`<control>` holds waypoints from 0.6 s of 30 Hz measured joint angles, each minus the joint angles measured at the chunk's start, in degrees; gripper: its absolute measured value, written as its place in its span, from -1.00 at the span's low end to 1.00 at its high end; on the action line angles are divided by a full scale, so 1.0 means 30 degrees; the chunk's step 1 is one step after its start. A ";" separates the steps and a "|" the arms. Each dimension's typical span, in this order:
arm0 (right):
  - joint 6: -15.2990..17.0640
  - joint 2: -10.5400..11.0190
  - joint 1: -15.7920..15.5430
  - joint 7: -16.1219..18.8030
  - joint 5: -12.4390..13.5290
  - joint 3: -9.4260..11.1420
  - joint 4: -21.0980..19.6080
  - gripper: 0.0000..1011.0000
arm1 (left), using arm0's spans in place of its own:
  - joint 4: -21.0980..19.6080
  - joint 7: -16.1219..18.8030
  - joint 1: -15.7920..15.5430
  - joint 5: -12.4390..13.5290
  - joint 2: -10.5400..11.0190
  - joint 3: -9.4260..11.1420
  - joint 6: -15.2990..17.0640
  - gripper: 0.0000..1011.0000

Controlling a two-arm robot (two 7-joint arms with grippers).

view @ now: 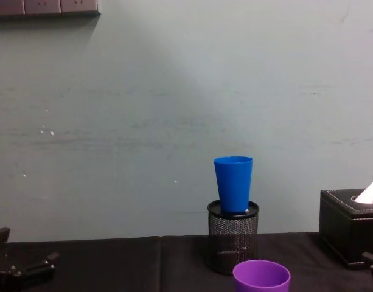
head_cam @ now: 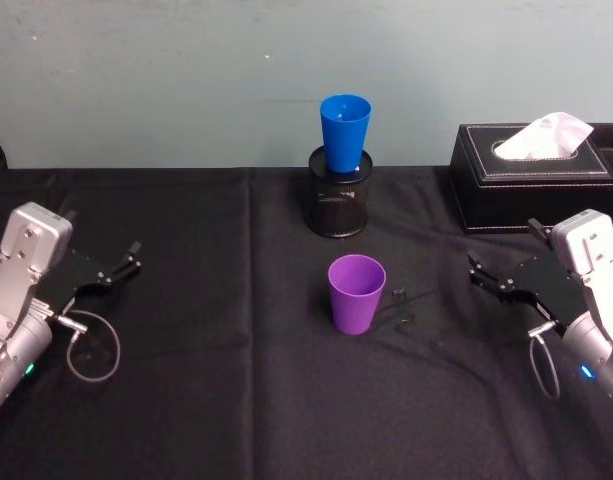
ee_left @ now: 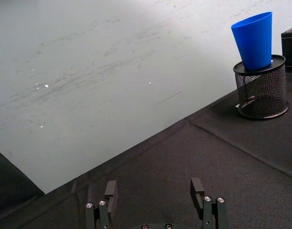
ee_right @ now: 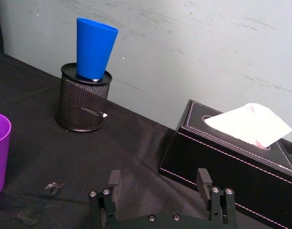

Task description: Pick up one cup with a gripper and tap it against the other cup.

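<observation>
Black-clothed table [head_cam: 186, 400]: purple tapered plastic tumbler [head_cam: 356, 292] upright mid-table, bright blue plastic tumbler [head_cam: 345, 132] perched atop black mesh holder [head_cam: 338, 205] behind it. Fingers spread, empty, on left gripper [ee_left: 154, 186] and right gripper [ee_right: 158, 176], at table's sides. Risk: hard tap could topple perched blue tumbler

The purple cup [head_cam: 356, 292] is a smooth, tapered tumbler standing upright, mouth up and empty, on the black cloth at mid-table. At its 12 o'clock, well apart, the blue cup [head_cam: 345, 132] of like shape stands upright with its base resting on the flat top of a black mesh holder [head_cam: 338, 205]. The right gripper [head_cam: 476, 272] hovers at the purple cup's 3 o'clock, fingers spread; the left gripper [head_cam: 131, 258] hovers at 9 o'clock, farther off, fingers likewise apart.
</observation>
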 joint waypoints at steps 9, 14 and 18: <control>0.0000 0.0000 0.0000 0.0001 0.0001 0.0000 -0.0001 0.98 | 0.0000 0.0000 -0.0001 0.0001 0.0000 0.0000 0.0000 0.98; -0.0275 -0.0017 -0.0092 0.0115 -0.0007 0.0226 -0.0101 0.98 | 0.0000 0.0000 -0.0001 0.0002 -0.0001 0.0000 0.0000 0.98; -0.0550 -0.0085 -0.0176 0.0460 0.0127 0.0544 -0.0396 0.98 | 0.0000 0.0000 -0.0001 0.0001 0.0000 0.0000 0.0000 0.98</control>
